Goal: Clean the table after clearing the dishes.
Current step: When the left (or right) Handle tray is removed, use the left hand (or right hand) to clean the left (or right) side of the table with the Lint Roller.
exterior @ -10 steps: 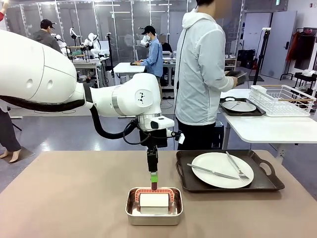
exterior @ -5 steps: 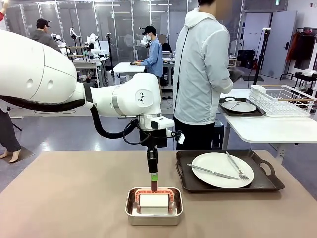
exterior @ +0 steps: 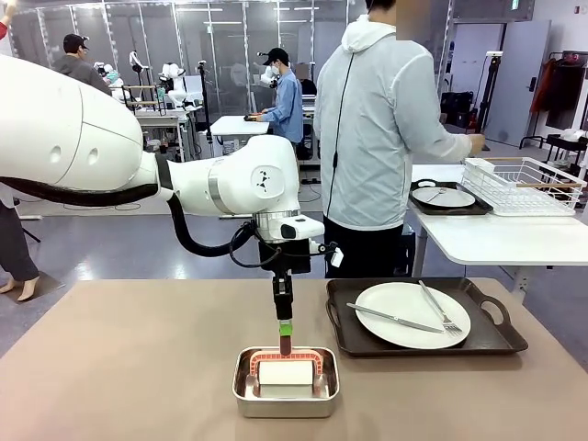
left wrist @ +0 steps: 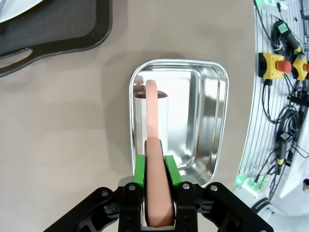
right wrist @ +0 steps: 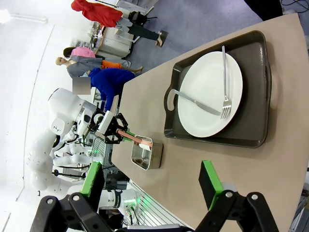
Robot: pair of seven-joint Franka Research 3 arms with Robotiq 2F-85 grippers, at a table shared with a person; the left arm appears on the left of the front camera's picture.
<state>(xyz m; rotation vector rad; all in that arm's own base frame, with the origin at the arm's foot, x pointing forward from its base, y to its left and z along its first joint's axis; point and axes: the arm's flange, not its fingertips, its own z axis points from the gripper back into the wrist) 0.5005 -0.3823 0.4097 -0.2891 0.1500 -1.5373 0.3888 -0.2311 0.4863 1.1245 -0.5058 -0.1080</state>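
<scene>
On the tan table (exterior: 119, 367) a steel pan (exterior: 241, 395) holds a white roller (exterior: 286, 372) with a salmon arched handle (left wrist: 153, 116). My left gripper (exterior: 286, 335) points straight down over the pan and is shut on that handle, its green pads (left wrist: 140, 169) pressing both sides. A white plate (exterior: 404, 317) with fork and knife lies on a dark tray (exterior: 487, 342) at the right. A second plate (exterior: 443, 197) on its tray rests on the white side table. My right gripper (right wrist: 152, 181) hovers open above the table, with the plate (right wrist: 207, 101) ahead of it.
A person (exterior: 377, 138) stands at the table's far edge, turned toward the white side table, one hand at the wire rack (exterior: 524, 184). The tray's handle (left wrist: 29, 50) lies close beside the pan (left wrist: 212, 121). Bare tabletop stretches left of the pan.
The person has turned right and reached a hand out to the wire rack. My left arm has stayed over the pan.
</scene>
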